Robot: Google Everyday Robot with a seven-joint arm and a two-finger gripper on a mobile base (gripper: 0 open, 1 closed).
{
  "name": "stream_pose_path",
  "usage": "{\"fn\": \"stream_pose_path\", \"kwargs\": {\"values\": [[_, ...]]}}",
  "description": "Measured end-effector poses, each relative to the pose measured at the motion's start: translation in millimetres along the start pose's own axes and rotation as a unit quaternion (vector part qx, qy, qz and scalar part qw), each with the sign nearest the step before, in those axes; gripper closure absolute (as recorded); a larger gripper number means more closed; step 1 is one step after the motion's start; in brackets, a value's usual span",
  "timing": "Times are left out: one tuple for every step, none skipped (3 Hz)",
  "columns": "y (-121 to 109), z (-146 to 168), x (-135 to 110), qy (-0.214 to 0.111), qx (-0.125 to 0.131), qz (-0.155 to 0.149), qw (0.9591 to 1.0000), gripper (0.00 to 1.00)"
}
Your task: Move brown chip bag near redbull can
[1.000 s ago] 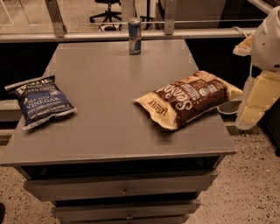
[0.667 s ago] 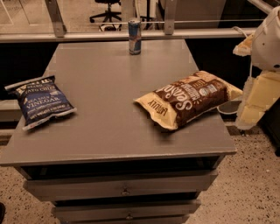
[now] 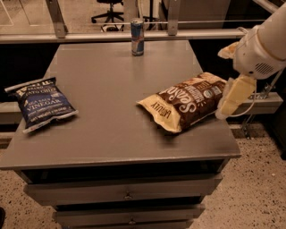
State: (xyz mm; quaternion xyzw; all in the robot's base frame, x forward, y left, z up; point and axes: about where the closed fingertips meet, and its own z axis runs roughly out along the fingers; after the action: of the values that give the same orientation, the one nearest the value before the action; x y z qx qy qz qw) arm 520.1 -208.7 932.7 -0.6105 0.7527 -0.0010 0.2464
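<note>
The brown chip bag (image 3: 185, 102) lies flat on the right half of the grey table (image 3: 111, 76), its cream end towards the front. The redbull can (image 3: 137, 37) stands upright at the table's far edge, well apart from the bag. My gripper (image 3: 233, 96), cream-coloured below a white arm, is at the table's right edge. It overlaps the bag's right end, and it is open and does not hold the bag.
A dark-blue vinegar chip bag (image 3: 42, 103) lies at the table's left edge. Drawers (image 3: 127, 194) are below the table front. A rail and glass partition (image 3: 89, 36) run behind the table, with an office chair (image 3: 109, 9) beyond.
My gripper has moved left, from beside the table's right edge onto the brown chip bag's right end. The bag, the can and the blue bag have stayed in place.
</note>
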Motion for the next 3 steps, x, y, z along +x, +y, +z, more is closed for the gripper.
{"fn": "stream_pose_path", "kwargs": {"values": [[-17.0,38.2,5.4,-0.025,-0.006,0.002,0.9997,0.0],[-20.7,65.3,8.8,-0.042,-0.018,0.009,0.9989,0.14],[-28.5,80.7,6.4,-0.07,-0.021,0.013,0.9973,0.47]]}}
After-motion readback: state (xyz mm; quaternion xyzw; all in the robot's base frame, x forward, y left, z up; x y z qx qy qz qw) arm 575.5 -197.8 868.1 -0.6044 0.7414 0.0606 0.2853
